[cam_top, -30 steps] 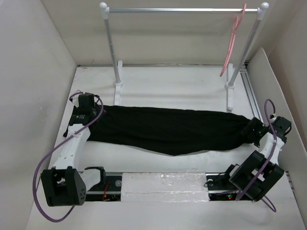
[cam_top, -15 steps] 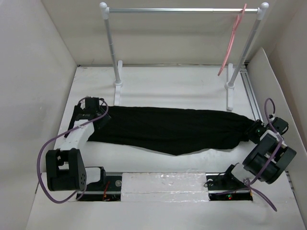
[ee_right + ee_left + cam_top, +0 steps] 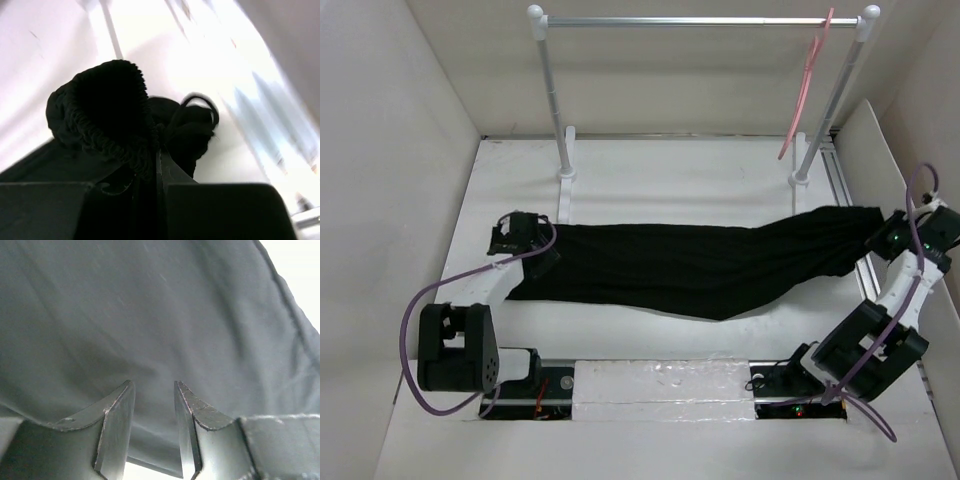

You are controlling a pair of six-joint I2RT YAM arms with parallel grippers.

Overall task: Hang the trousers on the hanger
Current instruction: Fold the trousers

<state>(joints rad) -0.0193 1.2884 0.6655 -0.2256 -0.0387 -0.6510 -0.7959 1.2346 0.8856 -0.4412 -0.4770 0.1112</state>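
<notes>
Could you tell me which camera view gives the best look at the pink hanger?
The top external view: the pink hanger hangs by its hook from the silver rail, near its right post. Neither wrist view shows it; only the left is filled mostly with the black trousers.

Two white-shelled arms with black joint housings, each trailing a looping purple cable, mounted on a black base rail. Dark, flat, wedge-shaped fingers point(image 3: 117, 430) with scuffed, worn edges show in the lower part of the left wrist view.

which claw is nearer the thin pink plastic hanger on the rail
Right. The right claw sits below the thin pink plastic hanger, clamped on the black trousers; the left claw is far across the table.
</notes>
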